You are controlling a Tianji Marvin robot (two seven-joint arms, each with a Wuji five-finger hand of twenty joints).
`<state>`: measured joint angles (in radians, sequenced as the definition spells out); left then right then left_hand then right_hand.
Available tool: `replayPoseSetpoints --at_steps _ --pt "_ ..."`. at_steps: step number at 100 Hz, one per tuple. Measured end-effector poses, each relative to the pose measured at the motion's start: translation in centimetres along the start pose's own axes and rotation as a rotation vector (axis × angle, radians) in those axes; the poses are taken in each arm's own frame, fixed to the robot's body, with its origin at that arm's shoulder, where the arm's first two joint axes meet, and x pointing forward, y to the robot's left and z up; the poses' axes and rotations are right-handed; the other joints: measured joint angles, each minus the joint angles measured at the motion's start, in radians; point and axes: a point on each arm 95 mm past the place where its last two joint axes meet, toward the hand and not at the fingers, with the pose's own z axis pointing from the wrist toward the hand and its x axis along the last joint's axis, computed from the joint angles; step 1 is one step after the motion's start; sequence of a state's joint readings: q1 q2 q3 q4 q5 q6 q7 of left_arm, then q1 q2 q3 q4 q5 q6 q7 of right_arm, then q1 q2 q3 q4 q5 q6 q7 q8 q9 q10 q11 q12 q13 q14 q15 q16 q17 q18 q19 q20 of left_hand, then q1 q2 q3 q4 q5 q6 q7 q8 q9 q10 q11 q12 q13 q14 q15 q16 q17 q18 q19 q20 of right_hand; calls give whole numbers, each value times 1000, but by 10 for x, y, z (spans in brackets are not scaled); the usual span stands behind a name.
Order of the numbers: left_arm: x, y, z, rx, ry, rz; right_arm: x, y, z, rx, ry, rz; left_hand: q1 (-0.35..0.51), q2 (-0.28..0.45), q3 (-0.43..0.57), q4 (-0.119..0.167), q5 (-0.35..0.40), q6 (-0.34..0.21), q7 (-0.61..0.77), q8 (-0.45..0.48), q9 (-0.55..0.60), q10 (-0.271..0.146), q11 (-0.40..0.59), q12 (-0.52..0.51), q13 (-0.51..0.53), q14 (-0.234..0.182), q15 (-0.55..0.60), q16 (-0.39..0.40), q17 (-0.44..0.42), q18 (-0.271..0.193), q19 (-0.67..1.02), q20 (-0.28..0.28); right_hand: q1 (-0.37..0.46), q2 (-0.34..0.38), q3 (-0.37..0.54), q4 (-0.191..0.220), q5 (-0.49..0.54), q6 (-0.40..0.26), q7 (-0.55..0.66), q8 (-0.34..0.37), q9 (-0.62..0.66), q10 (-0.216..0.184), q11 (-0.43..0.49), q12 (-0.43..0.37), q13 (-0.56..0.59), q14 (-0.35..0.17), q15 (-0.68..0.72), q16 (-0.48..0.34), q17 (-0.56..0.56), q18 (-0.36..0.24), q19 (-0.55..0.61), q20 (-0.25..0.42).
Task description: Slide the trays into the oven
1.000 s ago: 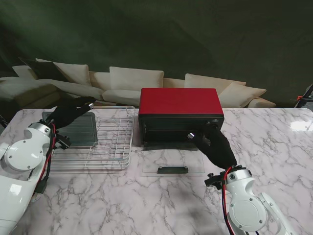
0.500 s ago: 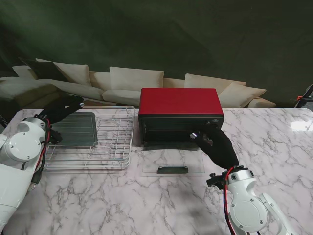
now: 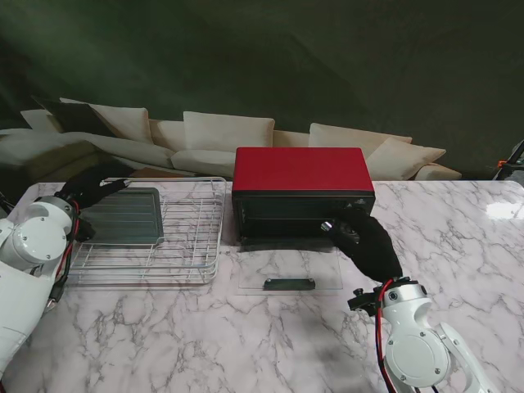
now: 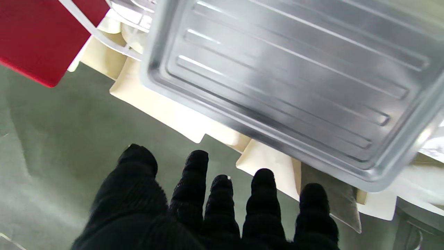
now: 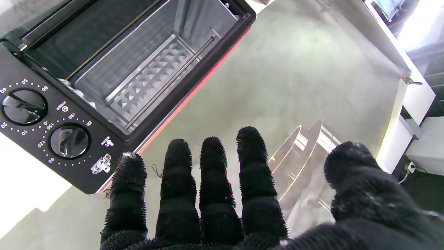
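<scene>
Two hands hover apart in the stand view: the left hand (image 3: 86,190) beside the metal tray (image 3: 123,216) on the wire rack (image 3: 190,237), left of the red oven (image 3: 301,192) with its door (image 3: 289,271) down. The left wrist view shows spread fingers (image 4: 196,194) empty, the tray just beyond them. The right wrist view shows the right hand (image 5: 222,194), fingers spread, facing the empty cavity. The left hand is nearer the tray.

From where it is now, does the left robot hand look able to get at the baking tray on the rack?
Probably yes. The left robot hand is open at the far left corner of the tray, which lies uncovered on the rack. Nothing stands between them.
</scene>
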<state>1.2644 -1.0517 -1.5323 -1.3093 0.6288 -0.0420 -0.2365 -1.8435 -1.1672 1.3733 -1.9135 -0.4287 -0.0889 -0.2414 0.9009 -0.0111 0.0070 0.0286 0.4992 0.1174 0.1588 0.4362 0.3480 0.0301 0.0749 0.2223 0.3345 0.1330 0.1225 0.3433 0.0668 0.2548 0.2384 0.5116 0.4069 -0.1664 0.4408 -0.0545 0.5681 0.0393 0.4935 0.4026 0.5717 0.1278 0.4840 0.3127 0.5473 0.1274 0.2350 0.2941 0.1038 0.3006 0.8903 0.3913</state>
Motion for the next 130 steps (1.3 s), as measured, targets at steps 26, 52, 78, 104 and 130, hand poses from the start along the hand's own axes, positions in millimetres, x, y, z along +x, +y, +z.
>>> replayPoseSetpoints --at_steps 26,52,78,104,130 --pt "-17 1 5 -8 -48 4 -1 1 0 -13 -2 -17 0 -6 0 0 -35 -3 -12 0 0 0 0 0 0 -1 0 0 0 0 -12 0 0 0 0 0 0 0 0 0 0 0 0 0 0 0 0 0 1 0 0 0" --pt "-21 -1 9 5 -63 30 -3 3 -1 -23 -7 -20 0 -17 0 0 -46 -14 -15 -13 -13 -25 0 -24 -76 -40 -28 -37 -64 -163 -121 -63 0 0 0 0 0 0 0 0 0 0 0 0 0 0 0 0 1 0 0 9" --pt "-26 -1 20 -12 -94 66 -5 2 0 -20 -16 -24 -14 -19 0 0 -46 -14 -15 -13 -25 -26 1 -25 -100 -55 -34 -49 -72 -177 -134 -90 0 0 14 0 0 0 0 0 0 0 0 0 0 0 0 0 1 0 0 10" --pt "-26 2 19 -94 -109 101 -6 3 0 -20 -18 -23 -14 -20 0 0 -46 -14 -16 -14 4 88 25 14 -82 9 -12 -10 -43 -136 -134 -80 0 0 14 0 0 0 0 0 0 0 0 0 0 0 0 0 1 0 0 10" --pt "-23 -1 17 -109 -106 172 -6 3 0 -21 -18 -25 -10 -78 -6 0 -46 15 -16 -14 141 116 114 200 39 48 80 150 12 -121 -57 48 0 0 14 0 0 0 0 0 0 0 0 0 0 0 0 0 1 0 0 10"
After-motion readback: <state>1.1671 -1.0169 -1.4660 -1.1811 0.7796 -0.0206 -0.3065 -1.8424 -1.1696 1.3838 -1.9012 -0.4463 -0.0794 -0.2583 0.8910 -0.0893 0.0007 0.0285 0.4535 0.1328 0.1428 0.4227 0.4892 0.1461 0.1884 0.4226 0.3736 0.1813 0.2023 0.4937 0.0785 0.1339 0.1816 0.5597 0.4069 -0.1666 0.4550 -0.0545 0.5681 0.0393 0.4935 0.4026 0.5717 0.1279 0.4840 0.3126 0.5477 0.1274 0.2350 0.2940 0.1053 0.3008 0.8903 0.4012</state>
